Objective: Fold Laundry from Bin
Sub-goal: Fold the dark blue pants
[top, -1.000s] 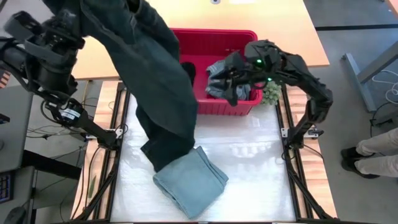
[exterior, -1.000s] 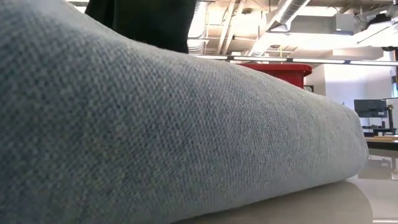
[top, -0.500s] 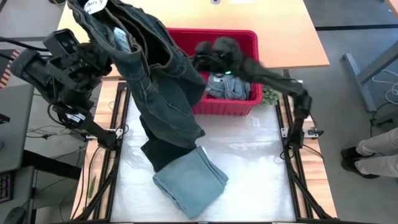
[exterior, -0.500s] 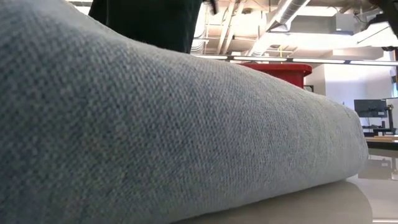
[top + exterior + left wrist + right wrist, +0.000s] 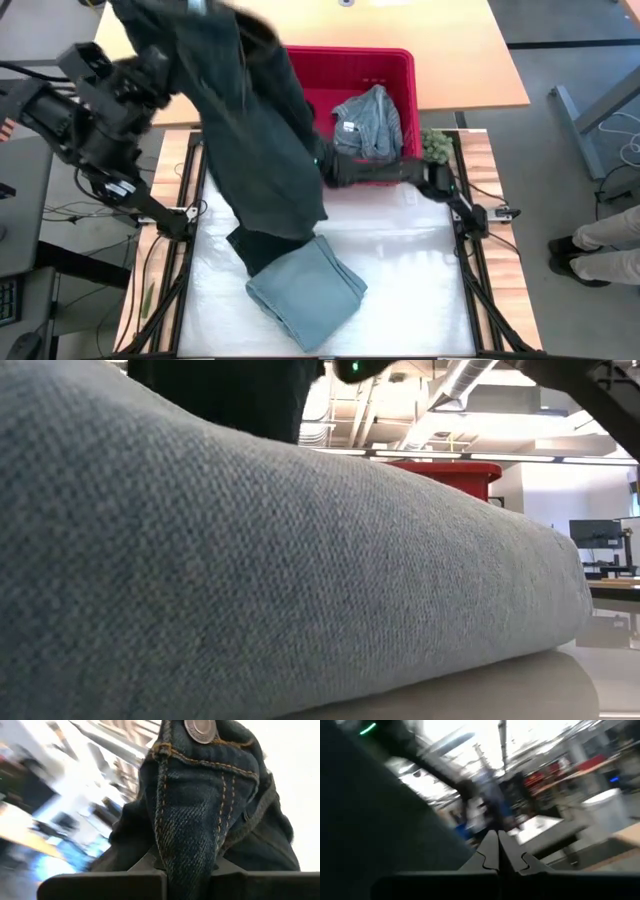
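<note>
The left gripper is clenched on the waistband of the dark jeans, the denim bunched between its fingers just under the metal button. From that grip, high at the far left of the bench, the jeans hang down in a long drape, and their lower end touches a folded light blue-grey garment lying on the bench below. The right gripper has its fingers pressed together with nothing between them; it reaches well above the bench across the near wall of the red bin toward the hanging jeans. Beyond it, inside the bin, lies a crumpled grey garment. A green fuzzy lump sits just outside the bin's right corner.
</note>
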{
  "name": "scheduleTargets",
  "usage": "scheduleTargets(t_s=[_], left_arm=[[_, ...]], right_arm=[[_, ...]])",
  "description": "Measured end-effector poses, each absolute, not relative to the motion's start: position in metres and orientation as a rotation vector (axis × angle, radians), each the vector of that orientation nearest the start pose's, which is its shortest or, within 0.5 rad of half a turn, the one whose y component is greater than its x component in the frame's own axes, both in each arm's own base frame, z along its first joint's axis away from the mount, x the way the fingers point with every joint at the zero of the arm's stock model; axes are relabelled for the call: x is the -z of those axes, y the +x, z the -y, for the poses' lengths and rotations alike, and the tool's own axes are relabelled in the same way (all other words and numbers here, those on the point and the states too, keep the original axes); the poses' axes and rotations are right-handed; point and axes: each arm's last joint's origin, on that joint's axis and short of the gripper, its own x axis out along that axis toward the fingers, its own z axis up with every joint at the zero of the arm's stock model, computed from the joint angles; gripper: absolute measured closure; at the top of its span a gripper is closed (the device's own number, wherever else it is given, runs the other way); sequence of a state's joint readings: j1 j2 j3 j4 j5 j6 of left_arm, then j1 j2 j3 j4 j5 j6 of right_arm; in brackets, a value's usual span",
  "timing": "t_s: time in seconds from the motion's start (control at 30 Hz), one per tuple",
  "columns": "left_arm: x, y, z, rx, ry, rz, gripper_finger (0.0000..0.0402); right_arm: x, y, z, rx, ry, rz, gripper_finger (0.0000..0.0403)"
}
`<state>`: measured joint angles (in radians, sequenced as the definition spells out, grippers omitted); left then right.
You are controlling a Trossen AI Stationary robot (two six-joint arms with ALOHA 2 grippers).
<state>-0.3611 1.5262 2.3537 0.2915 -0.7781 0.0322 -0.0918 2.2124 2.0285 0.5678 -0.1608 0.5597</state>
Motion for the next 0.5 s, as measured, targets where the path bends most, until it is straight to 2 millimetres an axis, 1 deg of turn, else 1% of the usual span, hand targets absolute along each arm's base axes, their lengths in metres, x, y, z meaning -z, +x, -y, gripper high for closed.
scheduleTargets(t_s=[0.13, 0.23, 0.37, 0.43, 0.5], left_arm=[[-0.671, 0.143, 0.029, -0.605, -0.498, 0.874, 0.0393], [-0.670, 0.132, 0.023, -0.761, -0.459, 0.776, 0.0393], [-0.667, 0.126, 0.016, -0.966, -0.374, 0.593, 0.0393], [-0.664, 0.126, 0.013, -1.054, -0.334, 0.501, 0.0393], [-0.661, 0.132, 0.013, -1.117, -0.263, 0.395, 0.0393]], right_arm=[[-0.369, 0.517, -0.013, -0.278, 0.496, 0.322, 0.0387], [-0.388, 0.504, -0.047, -0.361, 0.497, 0.340, 0.0387], [-0.421, 0.479, -0.079, -0.433, 0.531, 0.429, 0.0387], [-0.436, 0.467, -0.092, -0.454, 0.530, 0.478, 0.0387], [-0.450, 0.453, -0.104, -0.468, 0.524, 0.517, 0.0387]])
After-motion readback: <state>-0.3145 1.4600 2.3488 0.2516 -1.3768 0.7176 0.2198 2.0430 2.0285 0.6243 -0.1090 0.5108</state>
